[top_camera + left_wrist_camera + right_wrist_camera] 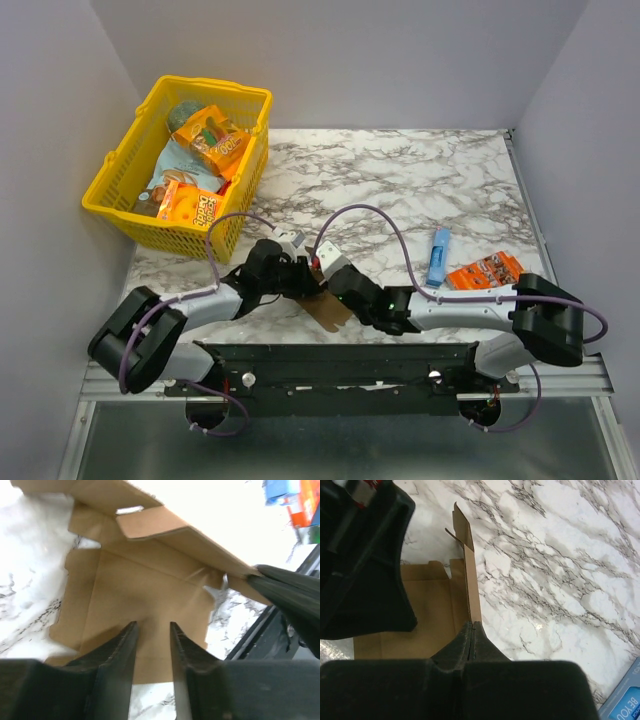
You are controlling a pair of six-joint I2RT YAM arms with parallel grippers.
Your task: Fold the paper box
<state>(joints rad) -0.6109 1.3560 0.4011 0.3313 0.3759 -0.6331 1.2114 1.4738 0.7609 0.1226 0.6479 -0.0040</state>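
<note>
Marbled surface [430, 180] carries the paper box [330, 310] near its front edge, between both arms. Left hand [152, 626] sits over the flat panel, fingers partly apart, gripping nothing; right hand [471, 628] is pinched closed on one raised flap.

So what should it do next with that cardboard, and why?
Probably press the left hand down on the flat middle of the cardboard box. Its fingers stand apart over it, while the right hand pinches a side flap upright; pinning the base should help that fold crease.

Grey-black arms [215, 300] carry purple cables [375, 210]; left pincer [152, 625] is black
</note>
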